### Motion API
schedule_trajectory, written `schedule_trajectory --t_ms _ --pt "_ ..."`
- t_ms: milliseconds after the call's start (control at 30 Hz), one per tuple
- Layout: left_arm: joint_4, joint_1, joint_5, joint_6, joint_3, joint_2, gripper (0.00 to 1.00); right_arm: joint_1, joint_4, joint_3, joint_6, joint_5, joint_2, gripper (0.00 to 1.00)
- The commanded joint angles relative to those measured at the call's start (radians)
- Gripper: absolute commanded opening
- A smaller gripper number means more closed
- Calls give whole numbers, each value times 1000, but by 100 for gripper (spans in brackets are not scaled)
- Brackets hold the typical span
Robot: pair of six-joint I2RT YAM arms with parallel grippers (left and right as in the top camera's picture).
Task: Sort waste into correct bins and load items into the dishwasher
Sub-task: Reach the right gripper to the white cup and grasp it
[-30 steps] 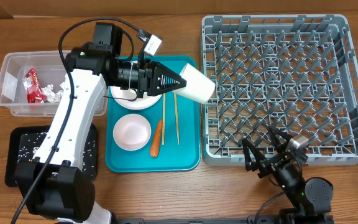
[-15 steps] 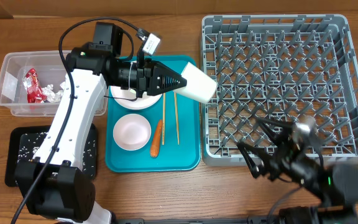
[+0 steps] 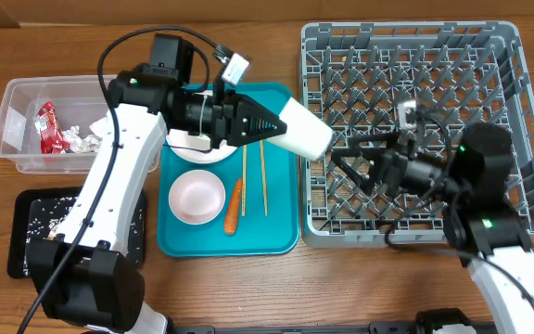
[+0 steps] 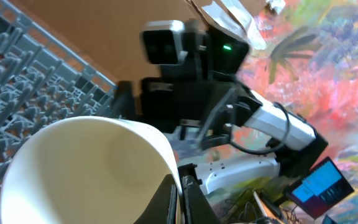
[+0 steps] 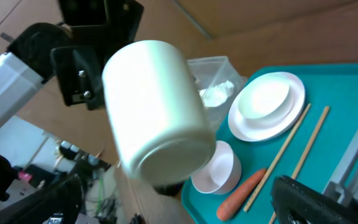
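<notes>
Trouble, if it comes, will come around the small white cup (image 3: 306,137). Starting at the left, the clear tub (image 3: 12,139) with the red wrapper (image 3: 48,127) and the black tray (image 3: 26,232) nearer to me sit well apart from the action and look safe.

The left gripper (image 3: 272,122) has its fingers clamped on the cup's thin wall at the rim. It holds the cup on its side in the air, above the right edge of the teal tray (image 3: 281,237) and just beside the left wall of the dish rack (image 3: 406,35). That is a narrow pinch on a smooth, round thing, and I'd guess a nudge could make the cup swing or slide out.

On the tray lie a white bowl (image 3: 197,197), the carrot (image 3: 234,206) and the chopsticks (image 3: 253,176), with the plate (image 5: 266,106) partly under the arm. A dropped cup could strike the crockery or scatter the chopsticks.

Further right, the right gripper (image 3: 341,165) reaches across the rack toward the cup's base, fingers spread wide apart and holding nothing. If this is a hand-over, the danger is timing. Let go before the right fingers close, and the cup falls onto the rack wall or the surface. A misjudged approach would knock it loose.
</notes>
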Motion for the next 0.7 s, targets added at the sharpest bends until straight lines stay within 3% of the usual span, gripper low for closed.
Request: schedule_trajectory --t_ms 0,167,500,667 --pt "27 -20 29 7 2 7 4 -2 82 22 1 -125 69 100" --pt "32 -20 29 8 2 7 4 -2 204 22 2 -240 150 100" --pt "44 -20 17 8 2 7 4 64 304 22 2 -289 164 88" --pt "44 -20 17 8 2 7 4 85 402 22 5 -288 164 70"
